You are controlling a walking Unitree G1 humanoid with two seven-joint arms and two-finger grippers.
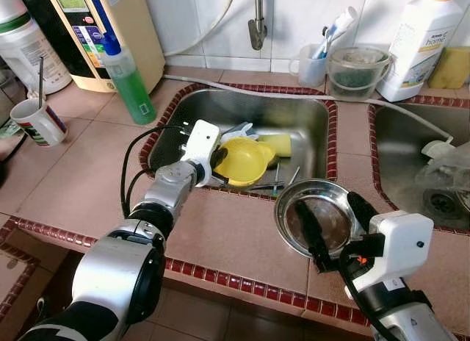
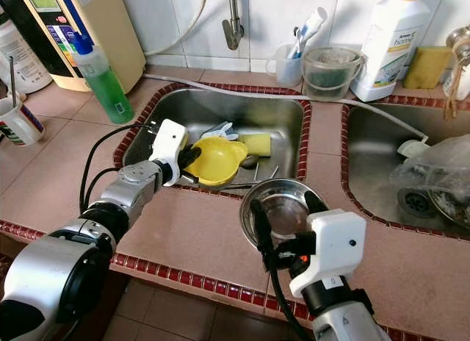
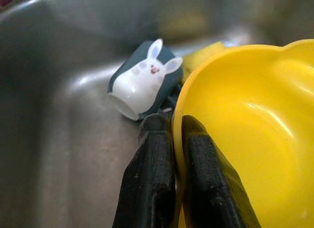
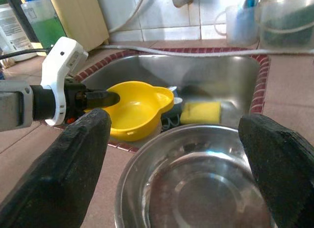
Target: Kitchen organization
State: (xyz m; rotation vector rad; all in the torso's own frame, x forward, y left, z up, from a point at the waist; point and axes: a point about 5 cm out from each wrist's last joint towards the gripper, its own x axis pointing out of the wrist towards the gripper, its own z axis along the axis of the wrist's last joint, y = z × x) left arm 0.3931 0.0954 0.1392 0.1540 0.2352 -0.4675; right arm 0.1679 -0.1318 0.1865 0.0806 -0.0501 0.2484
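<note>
Pinching the yellow bowl point(image 1: 242, 161) rim: left tool point(image 1: 217, 162); right tool point(image 1: 334, 234) (wide) straddles steel bowl point(image 1: 320, 217).

Both arms were silver metal with rounded black joints, and thin black cables looped loose along the left forearm. Each wrist ended in a boxy white housing with a small dark screw hole. From the left gripper point(image 1: 217, 163) and the right gripper point(image 1: 339, 225) ran two long matte-black fingers, with orange at the right base.

Yellow bowl point(image 1: 242, 161), sponge point(image 1: 277, 143) and cutlery point(image 1: 275, 183) crowd the sink's point(image 1: 294, 109) front; its back stays open.
</note>
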